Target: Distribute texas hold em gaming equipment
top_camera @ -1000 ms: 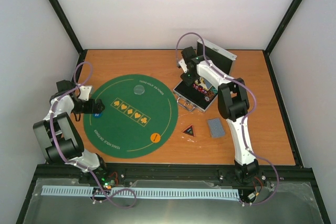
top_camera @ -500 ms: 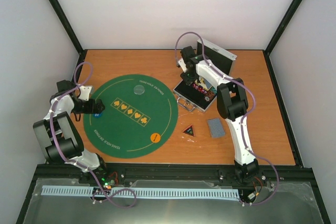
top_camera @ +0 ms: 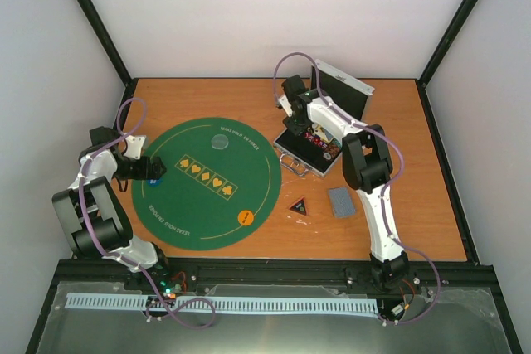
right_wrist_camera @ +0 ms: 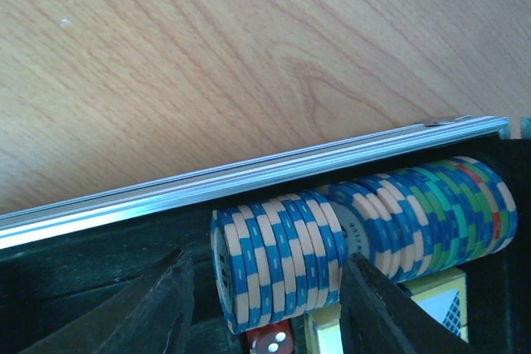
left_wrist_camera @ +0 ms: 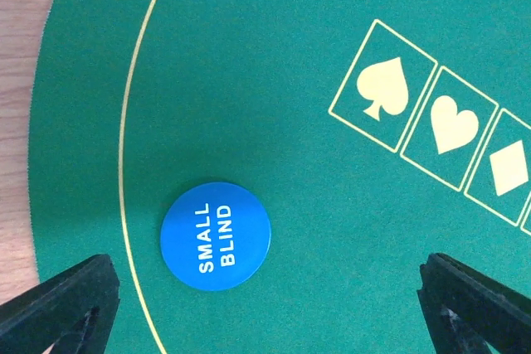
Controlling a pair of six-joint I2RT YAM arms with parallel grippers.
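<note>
In the right wrist view my right gripper reaches down into the silver case. Its jaws straddle a short stack of blue striped poker chips lying on edge. The right finger touches the stack's end, while a thin gap shows at the left finger. More blue and green chips continue the row to the right. From above, that right gripper is over the case's back left corner. My left gripper hangs open over the felt, with a blue SMALL BLIND disc lying flat between its fingers.
The round green mat carries a clear disc at the back and an orange disc at the front right. A black triangular marker and grey-blue cards lie on the wood. The case lid stands upright.
The right gripper's jaws have narrowed around the blue chip stack, and its wrist has shifted slightly left. The left arm has not moved.
</note>
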